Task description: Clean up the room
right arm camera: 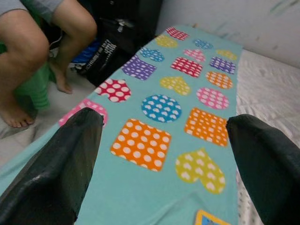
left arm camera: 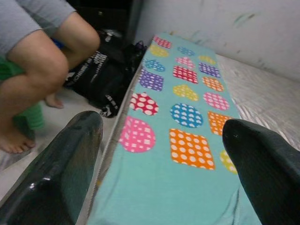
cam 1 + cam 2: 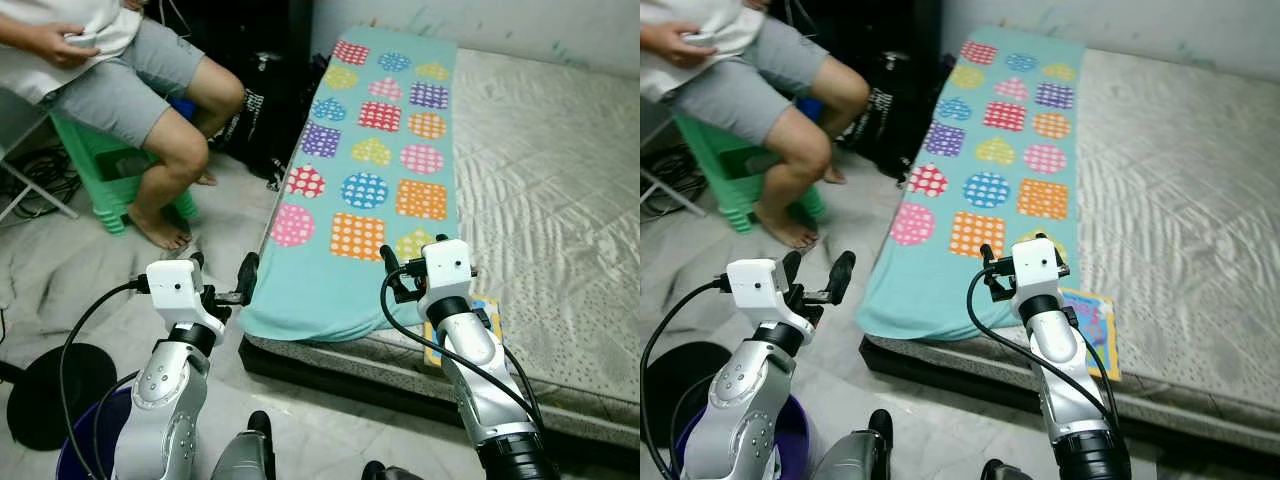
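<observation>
At blanket [image 3: 375, 190], both claws spread

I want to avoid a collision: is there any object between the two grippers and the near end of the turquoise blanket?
Nothing visible. The left gripper and right gripper are both open, the left beside and the right above the near end of the turquoise blanket, with no object between.

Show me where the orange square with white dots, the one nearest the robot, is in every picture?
Left eye view: orange dotted square low on the teal blanket.
Right eye view, just beyond the right gripper.
Left wrist view, between the black fingers.
Right wrist view, low centre.
Shared landmark: the blue dotted circle just beyond it.
</observation>
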You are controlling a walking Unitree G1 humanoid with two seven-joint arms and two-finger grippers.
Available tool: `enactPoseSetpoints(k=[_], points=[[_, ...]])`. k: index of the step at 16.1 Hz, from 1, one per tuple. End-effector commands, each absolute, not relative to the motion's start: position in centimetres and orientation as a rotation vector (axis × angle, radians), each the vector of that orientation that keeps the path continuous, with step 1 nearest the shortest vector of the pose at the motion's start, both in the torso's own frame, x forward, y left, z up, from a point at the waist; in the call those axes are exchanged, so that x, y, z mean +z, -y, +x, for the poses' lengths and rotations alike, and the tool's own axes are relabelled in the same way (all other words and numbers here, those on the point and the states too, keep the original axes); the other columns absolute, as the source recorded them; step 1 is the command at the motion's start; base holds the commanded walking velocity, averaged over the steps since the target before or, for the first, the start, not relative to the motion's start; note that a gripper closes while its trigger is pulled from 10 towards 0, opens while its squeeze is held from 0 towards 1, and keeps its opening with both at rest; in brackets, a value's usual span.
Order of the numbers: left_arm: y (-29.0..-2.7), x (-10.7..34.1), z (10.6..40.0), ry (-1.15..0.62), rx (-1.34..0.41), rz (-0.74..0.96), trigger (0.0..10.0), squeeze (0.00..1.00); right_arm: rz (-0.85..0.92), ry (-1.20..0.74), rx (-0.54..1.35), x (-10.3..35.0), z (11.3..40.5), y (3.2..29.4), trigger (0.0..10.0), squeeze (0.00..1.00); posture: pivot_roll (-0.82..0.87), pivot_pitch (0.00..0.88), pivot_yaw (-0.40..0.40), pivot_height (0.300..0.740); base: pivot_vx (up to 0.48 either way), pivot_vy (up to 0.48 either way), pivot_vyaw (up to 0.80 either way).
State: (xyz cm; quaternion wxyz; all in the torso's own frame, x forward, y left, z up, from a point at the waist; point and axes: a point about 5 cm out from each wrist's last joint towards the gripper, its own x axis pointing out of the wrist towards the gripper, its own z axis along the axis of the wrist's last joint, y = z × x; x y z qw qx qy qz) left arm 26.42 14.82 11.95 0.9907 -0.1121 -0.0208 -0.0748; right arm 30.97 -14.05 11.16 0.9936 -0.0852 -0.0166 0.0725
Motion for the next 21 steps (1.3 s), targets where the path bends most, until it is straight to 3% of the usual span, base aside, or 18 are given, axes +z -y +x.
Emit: enactPoseSetpoints(k=[1, 14, 21], points=[[-14.8, 11.6, 26.3, 0.029, -0.142, -0.225, 10.0, 0.00, -0.169, 0.012, 0.132, 10.6, 30.9, 14.4, 10.0, 0.00, 0.07, 0.186, -0.027, 0.740, 0.000, 0.000, 0.00], [-14.5, 11.4, 26.4, 0.022, -0.133, -0.255, 10.0, 0.00, -0.154, 0.010, 0.131, 10.2, 31.8, 13.8, 10.0, 0.00, 0.07, 0.181, -0.023, 0.740, 0.000, -0.286, 0.00], [-13.7, 12.0, 26.4, 0.071, -0.205, -0.296, 10.0, 0.00, -0.165, 0.016, 0.131, 10.3, 32.0, 14.0, 10.0, 0.00, 0.06, 0.190, -0.036, 0.740, 0.039, 0.000, 0.00]])
